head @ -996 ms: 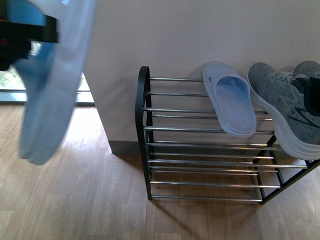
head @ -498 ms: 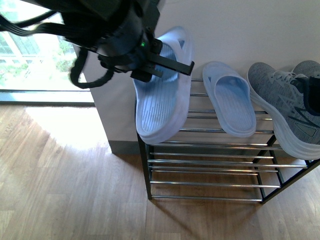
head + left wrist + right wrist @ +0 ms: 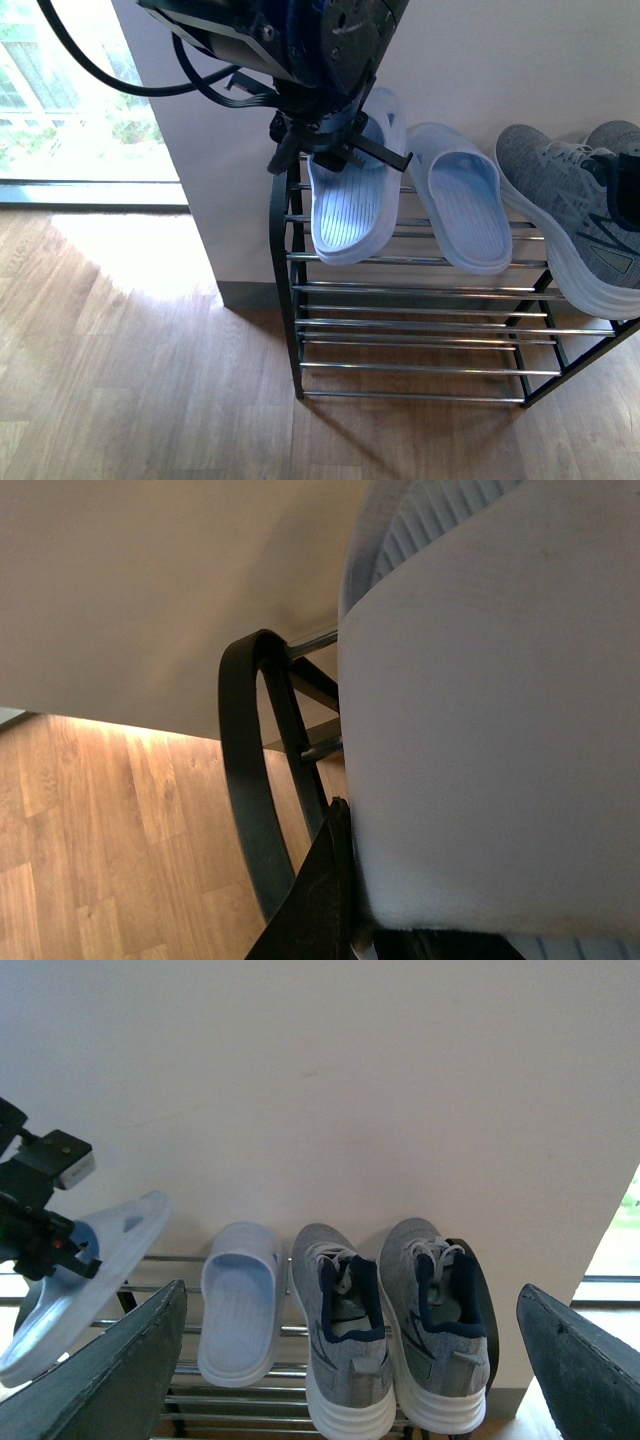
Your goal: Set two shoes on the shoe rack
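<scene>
L claw (image 3: 335,140) pinches a pale blue slide (image 3: 352,195) by its strap, holding it over the left end of the rack (image 3: 285,250); heel end is at or just above the top bars, toe tilted up toward the wall (image 3: 520,60). Can't tell if it's touching the bars. L wrist cam: slide strap (image 3: 490,720) fills most of the view, black rack side frame (image 3: 245,780) just beside it, wood floor (image 3: 100,830) below. 2nd slide (image 3: 460,200) lies on the top tier just right of the held one, then grey sneakers (image 3: 570,210) further right, heels out. R claw (image 3: 350,1380) spread wide, holding nothing, well back from rack, facing the sneakers (image 3: 390,1330) & resting slide (image 3: 240,1300).
</scene>
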Motion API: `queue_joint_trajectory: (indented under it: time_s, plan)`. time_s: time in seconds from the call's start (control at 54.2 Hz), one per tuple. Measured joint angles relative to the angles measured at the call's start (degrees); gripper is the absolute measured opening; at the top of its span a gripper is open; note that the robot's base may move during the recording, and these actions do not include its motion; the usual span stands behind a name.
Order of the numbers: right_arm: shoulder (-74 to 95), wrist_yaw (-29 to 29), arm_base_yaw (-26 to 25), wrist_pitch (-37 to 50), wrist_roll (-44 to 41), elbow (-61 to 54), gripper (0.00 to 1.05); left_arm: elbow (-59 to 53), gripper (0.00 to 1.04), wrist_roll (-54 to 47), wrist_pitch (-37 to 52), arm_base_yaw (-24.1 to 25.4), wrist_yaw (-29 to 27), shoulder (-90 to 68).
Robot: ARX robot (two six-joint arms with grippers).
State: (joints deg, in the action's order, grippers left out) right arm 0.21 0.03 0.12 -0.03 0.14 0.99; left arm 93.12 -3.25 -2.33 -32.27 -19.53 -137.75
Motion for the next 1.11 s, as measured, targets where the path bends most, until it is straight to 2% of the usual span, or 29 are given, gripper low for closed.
queue_joint_trajectory:
  time_s: [0.185,0.258,0.351,0.443,0.517,0.627,0.775,0.83,0.886,0.978,1.107]
  plan:
    - [0.0,0.0,0.0,0.0,0.0,0.0,0.96,7.3,0.04,-3.1,-3.1,-0.2,-1.6,-5.9]
    - [0.0,0.0,0.0,0.0,0.0,0.0,0.96,7.8,0.18,-3.4,-3.7,-0.2,-1.2,-6.3]
    - [0.0,0.0,0.0,0.0,0.0,0.0,0.96,7.8,0.28,-3.3,-3.7,-0.2,-0.5,-6.3]
    - [0.0,0.0,0.0,0.0,0.0,0.0,0.96,7.6,0.45,-2.5,-3.7,-0.2,0.9,-5.9]
    - [0.0,0.0,0.0,0.0,0.0,0.0,0.96,5.7,0.61,-0.3,-4.0,-0.3,4.2,-3.4]
    - [0.0,0.0,0.0,0.0,0.0,0.0,0.96,1.8,0.77,3.6,-3.3,-0.5,9.3,2.6]
    - [0.0,0.0,0.0,0.0,0.0,0.0,0.96,-4.8,0.97,8.2,0.5,-0.3,12.3,15.7]
    - [0.0,0.0,0.0,0.0,0.0,0.0,0.96,-7.4,0.96,8.5,2.6,-0.1,12.0,20.6]
    - [0.0,0.0,0.0,0.0,0.0,0.0,0.96,-10.5,0.92,7.6,7.4,0.0,7.7,24.9]
    - [0.0,-0.1,0.0,0.0,0.0,0.0,0.96,-22.3,0.76,5.4,31.0,1.3,-6.0,32.7]
    - [0.0,0.0,0.0,0.0,0.0,0.0,0.96,-37.6,0.58,4.5,47.6,5.4,-6.5,39.1]
